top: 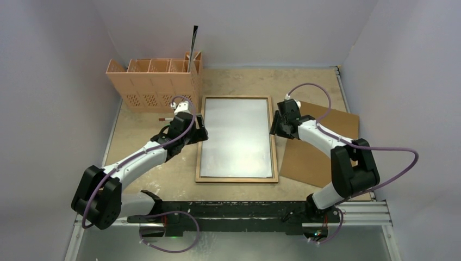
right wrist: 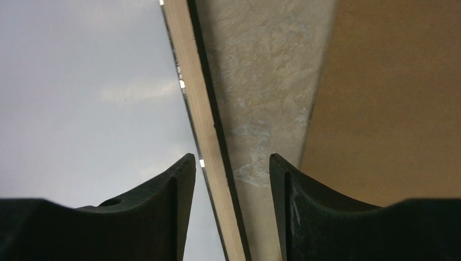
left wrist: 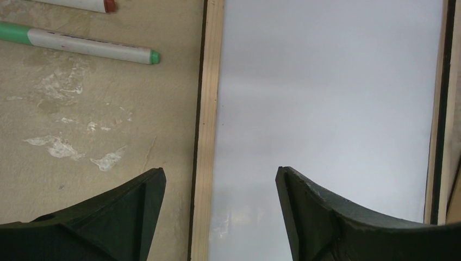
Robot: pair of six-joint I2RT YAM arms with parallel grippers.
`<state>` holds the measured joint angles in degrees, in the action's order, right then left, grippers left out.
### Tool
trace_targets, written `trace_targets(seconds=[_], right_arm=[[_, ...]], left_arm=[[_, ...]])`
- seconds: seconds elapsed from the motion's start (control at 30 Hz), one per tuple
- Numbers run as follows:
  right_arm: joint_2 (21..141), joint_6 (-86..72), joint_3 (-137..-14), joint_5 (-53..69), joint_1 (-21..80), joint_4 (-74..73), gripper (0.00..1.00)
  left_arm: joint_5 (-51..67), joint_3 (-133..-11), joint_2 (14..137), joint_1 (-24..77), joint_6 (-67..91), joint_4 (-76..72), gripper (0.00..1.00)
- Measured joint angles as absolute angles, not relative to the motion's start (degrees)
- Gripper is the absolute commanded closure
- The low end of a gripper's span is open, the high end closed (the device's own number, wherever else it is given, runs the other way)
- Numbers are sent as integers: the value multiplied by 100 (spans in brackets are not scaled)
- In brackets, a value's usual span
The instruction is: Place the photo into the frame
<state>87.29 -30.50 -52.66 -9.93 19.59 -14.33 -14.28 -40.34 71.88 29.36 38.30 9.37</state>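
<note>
The frame [top: 237, 179] lies flat mid-table with its light wood back up. A pale grey-white surface [top: 237, 136] fills its opening. No landscape print shows, and I cannot tell whether this surface is the photo's blank back or the pane. My left gripper [top: 200, 130] is open and empty; in the left wrist view [left wrist: 220, 174] its jaws straddle the frame's left rail [left wrist: 209, 109]. My right gripper [top: 275, 124] is open and empty; in the right wrist view [right wrist: 232, 160] its jaws straddle the right rail [right wrist: 195, 92].
A plain brown backing board [top: 321, 147] lies right of the frame, also in the right wrist view [right wrist: 391, 98]. An orange slotted organiser [top: 155, 81] stands at the back left with a thin dark item [top: 193, 41] upright in it. Two markers [left wrist: 81, 46] lie left of the frame.
</note>
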Motion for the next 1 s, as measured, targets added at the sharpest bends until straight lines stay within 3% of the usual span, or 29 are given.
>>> trace_targets(seconds=[0.2, 0.37, 0.53, 1.0], right_arm=[[8838, -3395, -5190, -1697, 1815, -1441, 35], [8611, -3730, -4860, -1754, 862, -1354, 28], [8337, -4147, -4847, -2053, 56, -1321, 12], [8246, -3730, -4851, -3173, -1291, -969, 10]], left_arm=[[-790, -4038, 7190, 2936, 3684, 725, 23], [-93, -4274, 7516, 3103, 3706, 242, 23], [154, -5312, 8584, 3959, 3780, -121, 24], [873, -8119, 11767, 4925, 4740, -897, 27]])
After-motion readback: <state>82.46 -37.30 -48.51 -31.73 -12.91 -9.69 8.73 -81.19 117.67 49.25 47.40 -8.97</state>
